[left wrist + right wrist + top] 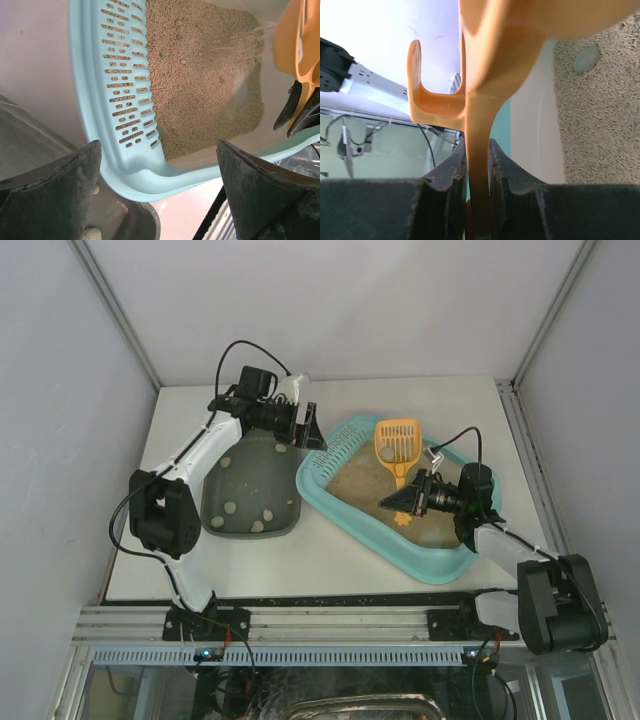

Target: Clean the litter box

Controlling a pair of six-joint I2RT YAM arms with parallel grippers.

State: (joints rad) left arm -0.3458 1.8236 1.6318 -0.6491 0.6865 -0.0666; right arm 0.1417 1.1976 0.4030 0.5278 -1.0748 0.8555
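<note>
The light-turquoise litter box (pixel 325 485) lies at an angle right of centre, with beige litter (pixel 365 485) inside. In the left wrist view its slotted rim (pixel 125 90) and its litter (pixel 200 75) fill much of the frame. An orange slotted scoop (pixel 397 443) hangs over the box's far end, and my right gripper (pixel 400 498) is shut on its handle (pixel 480 150). A grey clump (pixel 586 59) lies on the litter below the scoop. My left gripper (pixel 310 430) stands open over the box's slotted corner (pixel 159 150), holding nothing.
A dark grey-green tray (pixel 250 490) with several pale clumps sits to the left, and its edge (pixel 150 220) lies under the litter box's corner. White walls close in the table on three sides. A metal rail (pixel 330 625) runs along the near edge.
</note>
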